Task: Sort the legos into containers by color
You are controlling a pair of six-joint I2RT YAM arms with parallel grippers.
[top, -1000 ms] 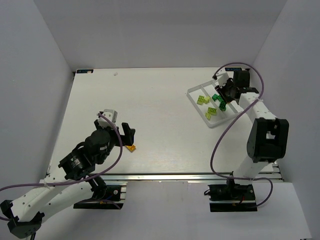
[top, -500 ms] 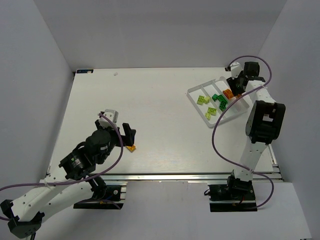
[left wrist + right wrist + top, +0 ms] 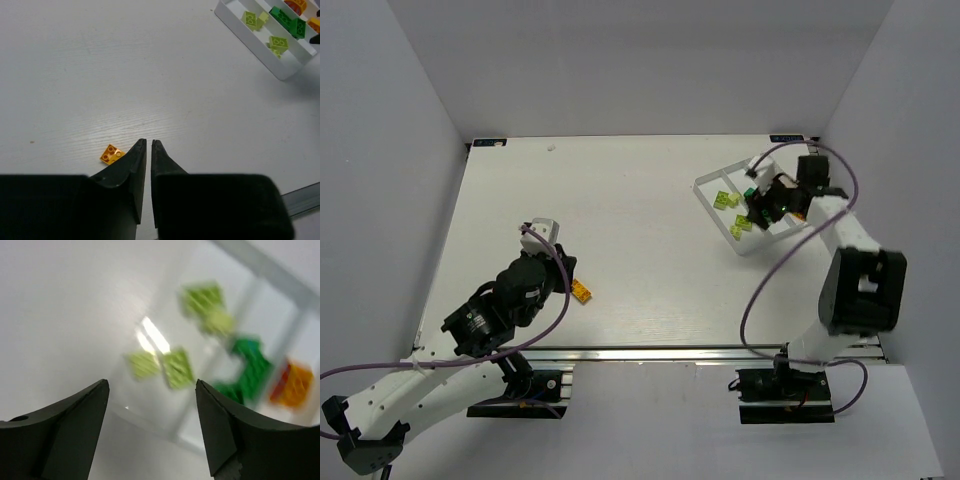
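brick [image 3: 112, 154], orange, loose on table [image 3: 75, 75] just beside left pincer [image 3: 147, 142], tips together, empty. right pincer [image 3: 151, 385] apart over tray [image 3: 250, 41]. open wide, centre over brick, straddle squarely b4 closing.

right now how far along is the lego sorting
Mostly done: lime bricks, green bricks and orange pieces sit in separate compartments of the tray. Nothing is in hand: the left gripper is shut and empty beside the orange brick on the table, the right gripper open above the tray. That one brick is left.
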